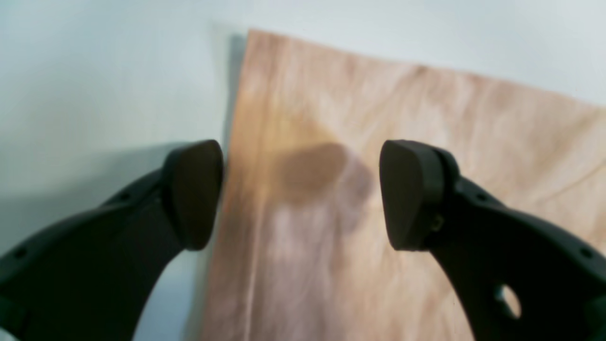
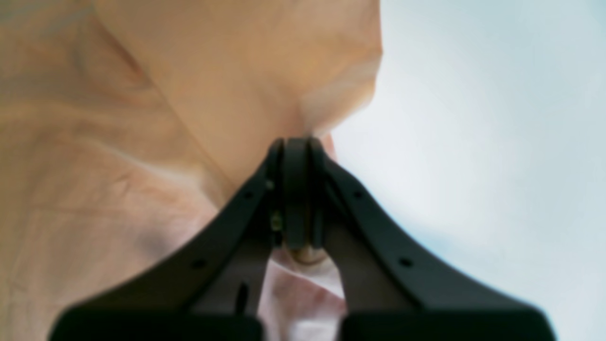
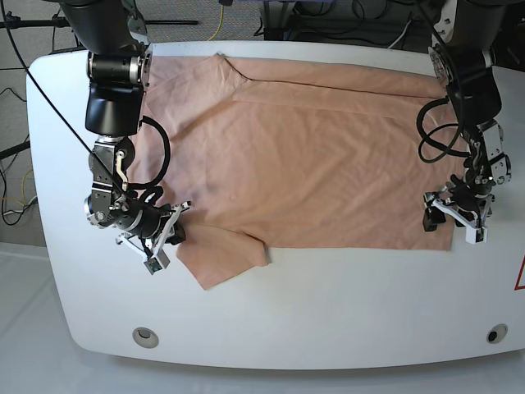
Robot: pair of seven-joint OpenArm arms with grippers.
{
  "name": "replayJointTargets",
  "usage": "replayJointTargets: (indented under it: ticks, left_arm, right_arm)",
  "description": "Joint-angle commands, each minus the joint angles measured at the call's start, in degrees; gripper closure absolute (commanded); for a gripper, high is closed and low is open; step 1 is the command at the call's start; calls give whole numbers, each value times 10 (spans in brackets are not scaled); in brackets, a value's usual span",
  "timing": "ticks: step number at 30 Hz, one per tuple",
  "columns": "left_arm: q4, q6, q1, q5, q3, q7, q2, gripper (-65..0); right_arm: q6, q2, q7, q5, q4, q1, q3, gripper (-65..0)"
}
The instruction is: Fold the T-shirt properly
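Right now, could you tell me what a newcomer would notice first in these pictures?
The peach T-shirt spread wide over the white table, one sleeve poking out at its near edge. The right tool is shut on cloth beside that sleeve, while the left tool hangs open over the shirt's near right corner.

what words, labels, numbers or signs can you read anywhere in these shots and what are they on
No readable text in any view.
T-shirt: plain peach cloth, no print or label showing.
Table: at its right edge a red, triangle-like mark, cut off by the frame, nothing legible.
Left gripper and right gripper: no markings readable.
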Motion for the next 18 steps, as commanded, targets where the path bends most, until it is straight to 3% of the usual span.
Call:
replayJointTargets:
  ticks: [1,18]
  left_arm:
    - [-5,0,-18,-4,2,-7,-5,-487]
    - [-34,2,-23,0,-2,-46,-6,-493]
  right_arm:
    - [1,6,11,7,12,17,1,0]
    - [1,6,11,5,9,18,1,0]
